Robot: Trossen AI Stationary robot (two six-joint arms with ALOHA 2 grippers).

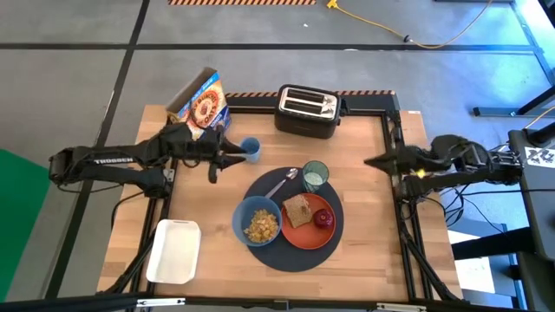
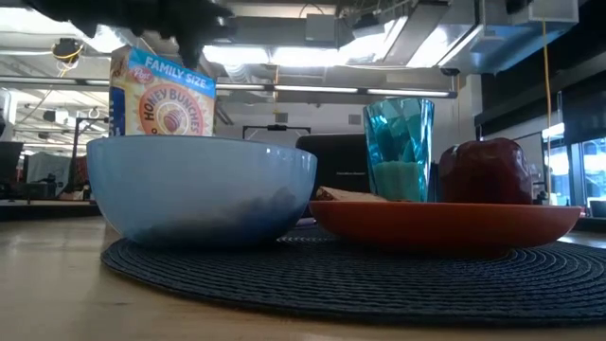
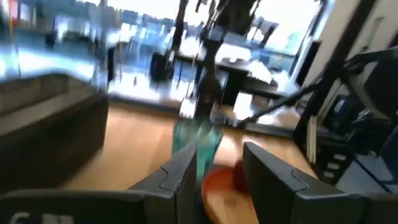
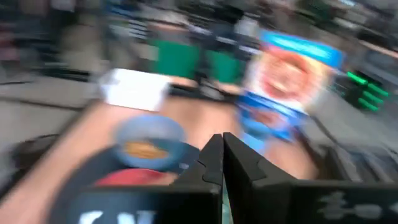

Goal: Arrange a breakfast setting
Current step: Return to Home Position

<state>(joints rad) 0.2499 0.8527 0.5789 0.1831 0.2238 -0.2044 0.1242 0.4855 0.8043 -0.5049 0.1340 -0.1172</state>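
Cereal (image 1: 262, 227) fills the bowl (image 1: 240, 213), which sits on the left part of the mat (image 1: 290, 258) with its rim reaching the mat's left edge. The plate (image 1: 305, 239) lies on the mat's right part, touching or just beside the bowl. It carries the toast (image 1: 297, 210) and, to its right, the fruit (image 1: 323, 217). The glass (image 1: 315, 175) stands upright at the mat's far edge; what is in it I cannot tell. The spoon (image 1: 282, 183) lies slanted on the mat, just left of the glass.

Off the mat, beyond its far left, stands a cup (image 1: 251, 149), contents unclear. The left gripper (image 1: 234, 155) hovers high above the table, fingers spread apart and holding nothing. The box (image 1: 201, 106) and the toaster (image 1: 307, 110) stand farther beyond the mat's far side, near the table (image 1: 364, 225) edge. The tray (image 1: 175, 251) lies well off the mat's near left.

The right gripper (image 1: 371, 161) hangs well to the mat's right, fingers pressed together on nothing. Bare wood lies between it and the mat, and all along the mat's right and near sides.
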